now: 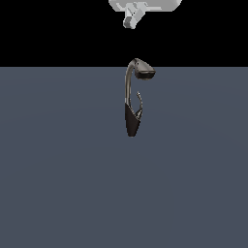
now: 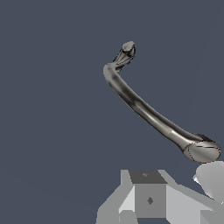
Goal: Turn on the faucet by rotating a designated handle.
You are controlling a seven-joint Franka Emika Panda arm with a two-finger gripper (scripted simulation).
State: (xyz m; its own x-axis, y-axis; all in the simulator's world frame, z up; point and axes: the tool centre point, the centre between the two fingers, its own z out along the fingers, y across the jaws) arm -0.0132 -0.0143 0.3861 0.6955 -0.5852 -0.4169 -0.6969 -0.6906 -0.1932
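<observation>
In the exterior view, the faucet (image 1: 131, 104) was seen standing alone on a plain grey-blue floor (image 1: 53, 184), near the middle of the picture. Its dark cone base tapered downward, and from it the slim neck rose and arched over to a flat spout head pointing toward the exterior view's right. The handle (image 1: 140, 102), a thin curved lever, was seen sprouting from the cone on that same right-hand side, running roughly upright beside the neck and ending well short of the spout head. The gripper (image 1: 130, 20) was visible only in part at the top edge of the picture, well apart from the faucet and above it in the frame, almost in line with the neck. Whether its fingers were spread or closed could not be told from so small a portion. Nothing was held.

In the wrist view, the faucet (image 2: 144, 107) was looked down upon along its neck: the spout head lay nearest the camera, close to the pale gripper (image 2: 151, 199) body, while the base lay farther off. The small stub at the far end was taken to be the handle (image 2: 127, 51), though this was not certain. The fingertips were not clearly shown, so the jaw opening could not be judged here either.

It was judged that the handle lay below and beyond the spout, with its long axis near vertical, so the approach would have to pass the spout head on the handle's side.
</observation>
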